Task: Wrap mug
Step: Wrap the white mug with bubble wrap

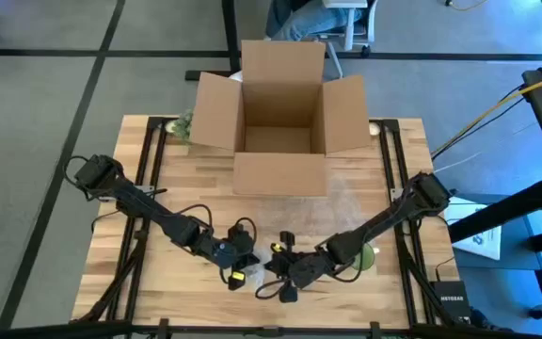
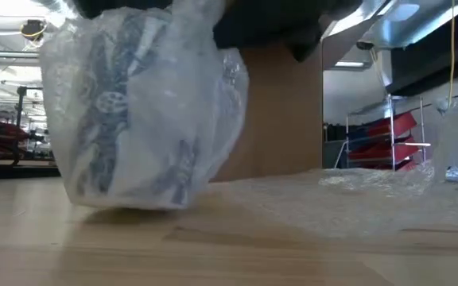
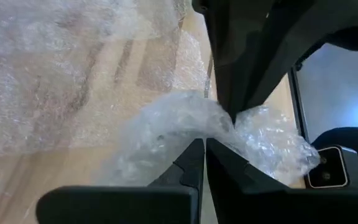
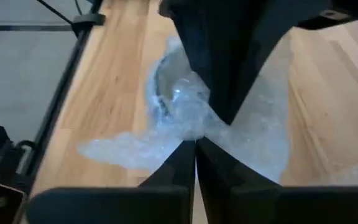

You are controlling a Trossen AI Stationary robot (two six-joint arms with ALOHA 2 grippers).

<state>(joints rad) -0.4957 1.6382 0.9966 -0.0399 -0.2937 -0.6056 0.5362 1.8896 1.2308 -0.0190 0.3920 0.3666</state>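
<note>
Wooden table (image 1: 167, 169), box (image 1: 278, 113) at top; both grippers (image 3: 204, 146) (image 4: 194, 144) pinch wrap (image 2: 356, 191) around mug (image 2: 133, 111); twist ends tight.

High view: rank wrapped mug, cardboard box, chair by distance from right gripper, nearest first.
From the right gripper:
1. Wrapped mug, beside it, between both grippers at the table's near edge.
2. Cardboard box, open, at the table's far edge.
3. Chair, on the floor beyond the box.
</note>
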